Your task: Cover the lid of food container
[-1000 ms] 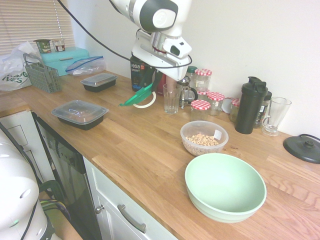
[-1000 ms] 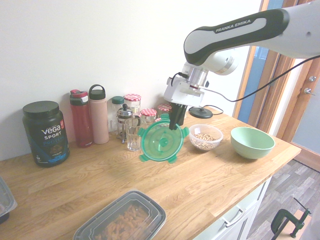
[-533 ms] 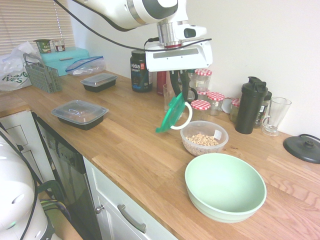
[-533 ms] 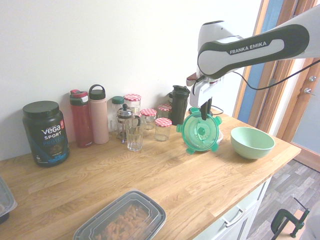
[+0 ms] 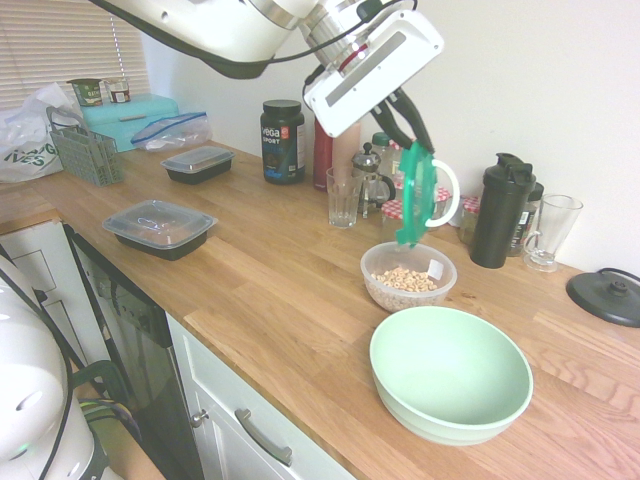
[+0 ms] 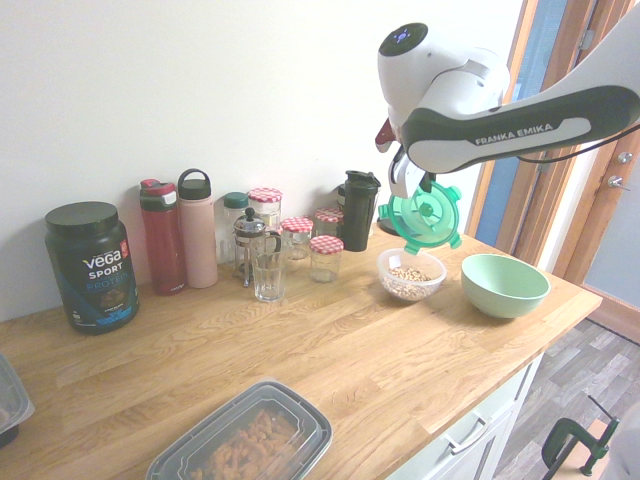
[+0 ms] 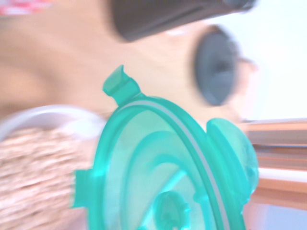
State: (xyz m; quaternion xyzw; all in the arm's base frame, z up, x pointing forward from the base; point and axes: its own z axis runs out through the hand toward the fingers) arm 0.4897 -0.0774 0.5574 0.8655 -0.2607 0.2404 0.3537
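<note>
Places are reckoned from the tub, left to right as the first exterior view shows them.

Plastic bag (image 5: 28, 140), white, crumpled: farthest left of the tub.
Basket (image 5: 88, 158), grey-green: well left of the tub, beside the bag.
Box (image 5: 140, 122), teal: well left of the tub and farther back, two small cups (image 5: 102, 91) on top.
Zip bag (image 5: 172, 130), clear with a blue edge: left of the tub, toward the back.
Trays, two, black with clear lids: the nearer (image 5: 160, 228) and the farther (image 5: 197, 165), both well left of the tub.
Canister (image 5: 283, 143), black, marked Vega Sport: left of the tub and behind.
Red bottle (image 5: 322, 155): likewise behind left.
Glass (image 5: 343, 198), empty: nearer behind left.
French press (image 5: 367, 185): behind the tub, checked-top jars (image 6: 326, 258) close by.
Tub (image 5: 408, 283), clear, one piece: beige cereal within, white label, top uncovered.
Lid (image 5: 415, 193), green, round, with snap tabs and a white curve: raised above the tub, tilted nearly upright.
My gripper (image 5: 420, 148), one: fingers pinching the lid near its edge, above the tub.
Bowl (image 5: 451, 375), mint, empty: just in front of the tub, to the right.
Shaker (image 5: 501, 212), black, upright: right of the tub and behind.
Glass mug (image 5: 551, 232): farther right of the tub.
Black lid (image 5: 607, 296), round, flat on the counter: farthest right of the tub.
</note>
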